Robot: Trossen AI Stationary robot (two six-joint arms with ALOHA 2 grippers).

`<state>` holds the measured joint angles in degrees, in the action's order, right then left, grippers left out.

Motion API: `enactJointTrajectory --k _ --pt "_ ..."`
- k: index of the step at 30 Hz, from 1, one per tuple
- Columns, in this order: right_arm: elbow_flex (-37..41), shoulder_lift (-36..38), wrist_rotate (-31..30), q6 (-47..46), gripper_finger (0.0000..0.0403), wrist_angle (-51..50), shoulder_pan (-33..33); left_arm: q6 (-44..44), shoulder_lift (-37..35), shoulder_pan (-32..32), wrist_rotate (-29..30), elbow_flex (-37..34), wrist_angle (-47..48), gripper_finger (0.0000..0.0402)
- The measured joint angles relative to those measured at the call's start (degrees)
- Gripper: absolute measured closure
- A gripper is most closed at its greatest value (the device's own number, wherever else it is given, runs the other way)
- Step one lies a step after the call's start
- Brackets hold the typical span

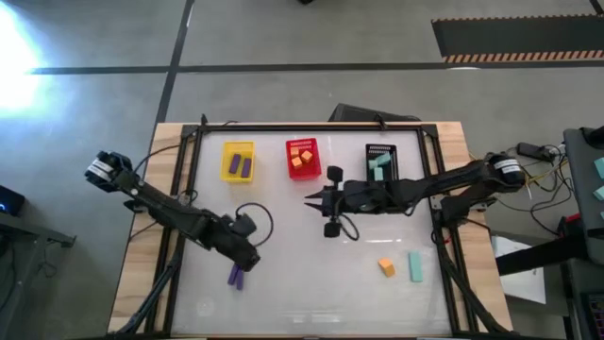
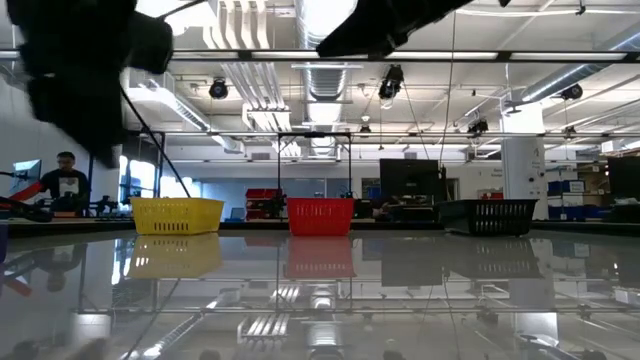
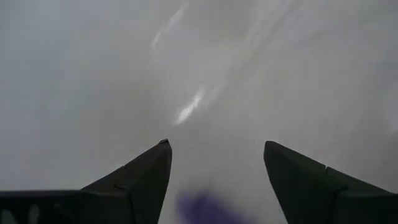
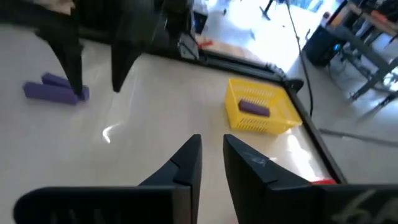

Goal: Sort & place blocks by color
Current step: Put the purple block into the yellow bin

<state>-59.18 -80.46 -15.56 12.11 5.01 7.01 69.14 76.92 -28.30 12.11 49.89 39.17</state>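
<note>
Two purple blocks [image 1: 236, 275] lie side by side on the table near its near-left part; the right wrist view shows them too [image 4: 55, 91]. My left gripper [image 1: 248, 259] hovers open just above them, and a purple blur [image 3: 205, 208] shows between its fingers. An orange block [image 1: 386, 267] and a teal bar [image 1: 415, 266] lie on the near-right part of the table. My right gripper [image 1: 310, 198] hangs over the table's middle, pointing left, its fingers [image 4: 186, 158] a narrow gap apart, holding nothing. My left gripper comes down at the purple blocks from above. Both fingertips are still well above the blocks. Neither fingertip touches a block.
Three slotted baskets stand in a row at the far side: yellow [image 1: 227, 149] with purple blocks, red [image 1: 289, 146] with orange blocks, black [image 1: 390, 149] with teal blocks. A black cable loop [image 1: 255, 219] lies by the left arm. A person [image 2: 65, 182] sits far behind the table.
</note>
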Motion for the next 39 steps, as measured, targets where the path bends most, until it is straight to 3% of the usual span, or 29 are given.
enactJointTrajectory --k 5,8,15,23,39 --pt "1.54 4.55 -0.04 1.86 0.0355 -0.13 -0.02 12.03 5.4 -3.48 -13.51 5.09 16.39 0.0178" --pt "3.43 6.88 0.26 1.51 0.0354 -0.23 0.02 15.65 7.39 -6.16 -17.72 6.67 18.46 0.0185" --pt "6.9 10.64 0.48 0.54 0.0355 -0.09 0.0 22.08 9.21 -7.8 -17.93 6.27 16.27 0.0188" --pt "7.04 10.82 0.48 0.51 0.0355 -0.1 0.0 23.26 10.15 -7.82 -18.45 5.84 9.43 0.0188" --pt "7.04 10.82 0.51 0.34 0.0355 -0.21 0.0 24.77 10.17 -8.29 -14.52 3.19 8.54 0.0188"
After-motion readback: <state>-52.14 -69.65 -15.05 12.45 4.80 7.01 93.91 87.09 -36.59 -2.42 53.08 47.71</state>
